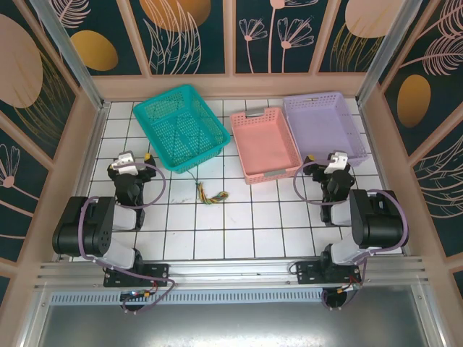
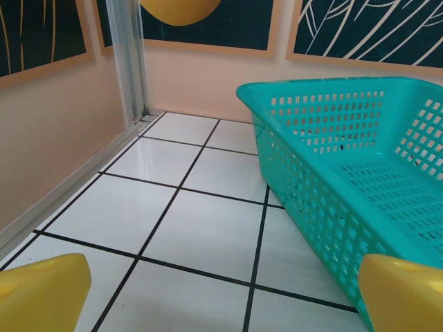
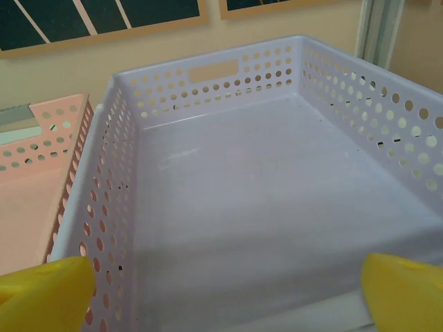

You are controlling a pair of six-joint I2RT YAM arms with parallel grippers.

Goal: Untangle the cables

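Top external: cables [image 1: 210,194] lie between left tool [image 1: 139,155] and right tool [image 1: 328,155] (touching neither).

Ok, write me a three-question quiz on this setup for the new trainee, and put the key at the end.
1. True or false: the tangled bundle of thin yellow, green and red cables lies on the white tiled table, in front of the teal perforated plastic basket.
2. Which perforated plastic basket does the right gripper face into? A the teal basket, B the pink basket, C the lilac basket.
3. In a word, how do the jaws of the left gripper stand?
Key: 1 true. 2 C. 3 open, with nothing between them.
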